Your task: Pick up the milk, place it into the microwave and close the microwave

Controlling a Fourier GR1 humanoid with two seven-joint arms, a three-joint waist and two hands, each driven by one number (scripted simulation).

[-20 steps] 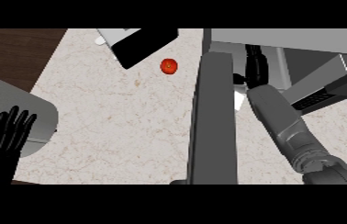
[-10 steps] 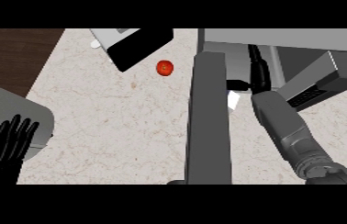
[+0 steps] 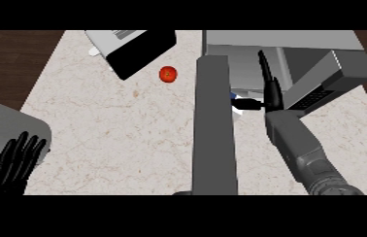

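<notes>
Right hand (image 3: 267, 85): drawing back out of microwave (image 3: 287, 46), fingers straight; possibly touching milk (image 3: 237, 105).
Left hand (image 3: 20, 158): resting open at table's (image 3: 108, 129) left edge.

This is a kitchen. A pale, stone-speckled surface (image 3: 129, 134) fills most of the view, with dark wood showing past its far left corner. At its right side stands a grey microwave (image 3: 287, 42) with its door (image 3: 213, 129) swung open, and a red tomato (image 3: 168, 74) lies near the far edge beside a grey-and-black appliance (image 3: 132, 49) — countertop things, all of them.
</notes>
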